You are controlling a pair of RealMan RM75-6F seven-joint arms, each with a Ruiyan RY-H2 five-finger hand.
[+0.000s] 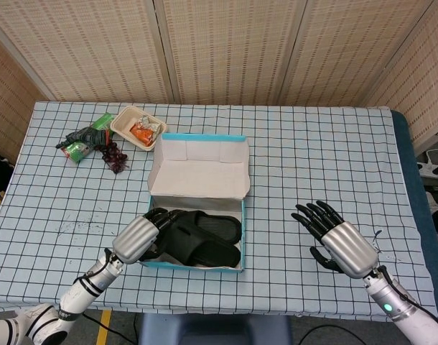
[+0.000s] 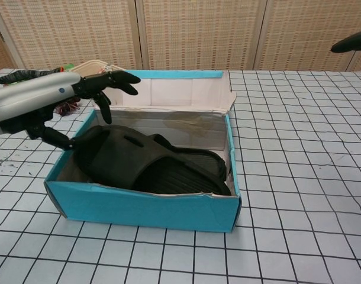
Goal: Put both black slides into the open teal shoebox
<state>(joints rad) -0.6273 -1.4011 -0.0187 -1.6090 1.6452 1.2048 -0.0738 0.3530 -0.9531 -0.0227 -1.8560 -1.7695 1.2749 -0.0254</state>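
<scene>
The open teal shoebox point(image 1: 240, 237) point(image 2: 145, 208) stands near the table's front edge, its white lid point(image 1: 199, 169) raised at the back. Both black slides point(image 1: 201, 241) point(image 2: 148, 163) lie inside it, one overlapping the other. My left hand point(image 1: 138, 237) point(image 2: 47, 106) hovers at the box's left end, fingers spread, holding nothing; it is above the box wall in the chest view. My right hand point(image 1: 337, 241) rests open over the table right of the box, a fingertip just showing at the chest view's top right edge.
At the back left lie a beige food tray point(image 1: 138, 127), a green can point(image 1: 78, 149), a dark glove and a bunch of dark grapes point(image 1: 114, 157). Checked cloth covers the table point(image 1: 334, 158); folding screens stand behind.
</scene>
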